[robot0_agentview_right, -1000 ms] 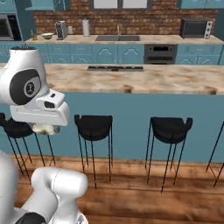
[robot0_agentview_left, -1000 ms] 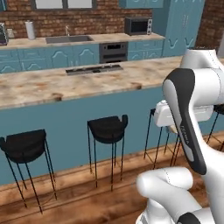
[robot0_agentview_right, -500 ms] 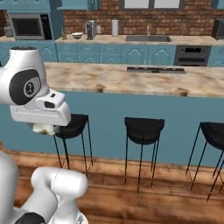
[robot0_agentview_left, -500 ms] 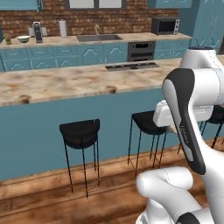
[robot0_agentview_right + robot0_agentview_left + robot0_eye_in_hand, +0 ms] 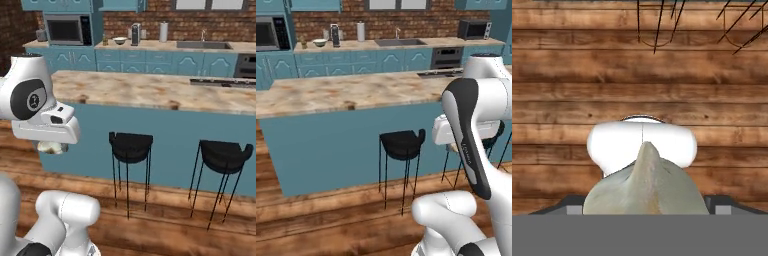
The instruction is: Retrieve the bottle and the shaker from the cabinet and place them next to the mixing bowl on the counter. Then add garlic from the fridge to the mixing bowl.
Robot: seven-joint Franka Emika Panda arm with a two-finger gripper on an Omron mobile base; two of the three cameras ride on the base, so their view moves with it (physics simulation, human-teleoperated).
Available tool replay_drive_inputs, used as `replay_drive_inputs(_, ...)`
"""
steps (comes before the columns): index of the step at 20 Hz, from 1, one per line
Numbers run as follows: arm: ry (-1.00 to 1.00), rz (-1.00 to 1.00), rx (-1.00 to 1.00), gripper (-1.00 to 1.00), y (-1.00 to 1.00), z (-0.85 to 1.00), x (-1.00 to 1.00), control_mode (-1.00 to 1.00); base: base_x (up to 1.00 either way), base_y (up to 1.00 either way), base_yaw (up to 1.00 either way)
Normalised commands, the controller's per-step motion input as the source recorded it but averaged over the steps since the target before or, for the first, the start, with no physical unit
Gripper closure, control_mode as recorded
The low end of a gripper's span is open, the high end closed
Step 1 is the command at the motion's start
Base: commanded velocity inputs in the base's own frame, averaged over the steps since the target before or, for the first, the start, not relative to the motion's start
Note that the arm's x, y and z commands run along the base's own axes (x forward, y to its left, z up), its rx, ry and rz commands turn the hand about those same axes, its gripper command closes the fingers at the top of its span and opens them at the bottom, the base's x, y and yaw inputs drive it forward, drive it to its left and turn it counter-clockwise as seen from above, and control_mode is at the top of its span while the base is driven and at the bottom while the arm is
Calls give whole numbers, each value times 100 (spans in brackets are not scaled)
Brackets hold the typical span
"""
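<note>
A pale garlic bulb sits between the jaws of my gripper, which is shut on it and points down at the wooden floor. In the right base view the garlic hangs under the white hand. The mixing bowl stands far off on the back counter, under teal wall cabinets. A small olive thing stands just left of the bowl, too small to name.
A long marbled island with teal sides lies between me and the back counter. Black stools stand along its near side. A microwave, a sink and a paper roll line the back wall.
The whole picture has shifted: the base has moved, so the stools and island slide right in the views and the island's left end comes in. The garlic stays in the gripper.
</note>
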Motion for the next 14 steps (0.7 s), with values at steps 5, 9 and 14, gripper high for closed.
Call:
replay_drive_inputs(5,0,0,0,100,0,0,0,100,2,100,11)
replay_drive_inputs(9,0,0,0,100,0,0,0,100,21,100,8)
replay_drive_inputs(14,0,0,0,100,0,0,0,100,86,100,1)
